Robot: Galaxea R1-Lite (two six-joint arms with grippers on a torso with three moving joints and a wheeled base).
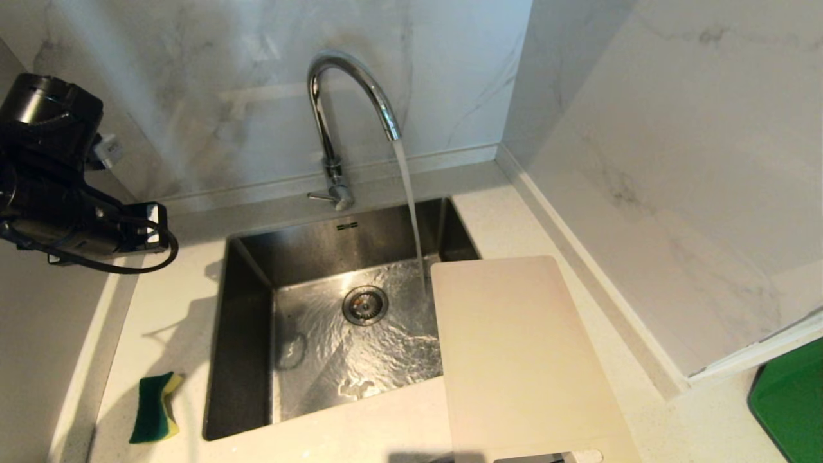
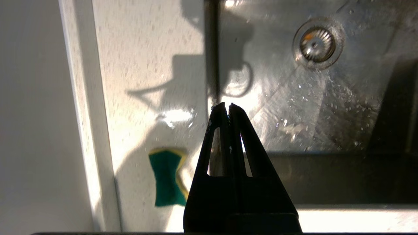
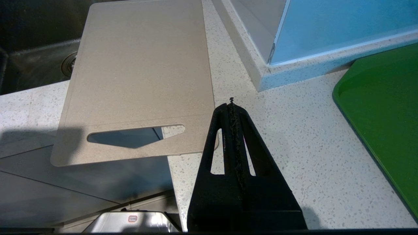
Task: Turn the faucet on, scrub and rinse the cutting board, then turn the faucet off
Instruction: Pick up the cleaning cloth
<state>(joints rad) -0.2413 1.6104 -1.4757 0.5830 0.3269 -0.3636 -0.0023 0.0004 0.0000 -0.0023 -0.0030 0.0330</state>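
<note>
The left end effector (image 2: 227, 106) hangs with its two black fingers pressed together, tips over the counter near the sink's (image 2: 326, 114) edge. The drain strainer (image 2: 317, 44) lies beyond. A green-and-yellow sponge (image 2: 166, 178) rests on the speckled surface (image 2: 147, 65) beside the sink.

The sink (image 1: 244, 334) is sitting at the centre of the countertop (image 1: 656, 418); the faucet (image 1: 334, 128) is standing at its 12 o'clock, water (image 1: 411, 212) falling into the basin; the cutting board (image 1: 521, 360) is lying at 3 o'clock, overhanging the sink's edge; the sponge (image 1: 154, 408) is resting at 8 o'clock; the tray (image 1: 791, 402) is lying beyond the board at 4 o'clock; the left arm (image 1: 58, 180) is hanging at 10 o'clock.
</note>
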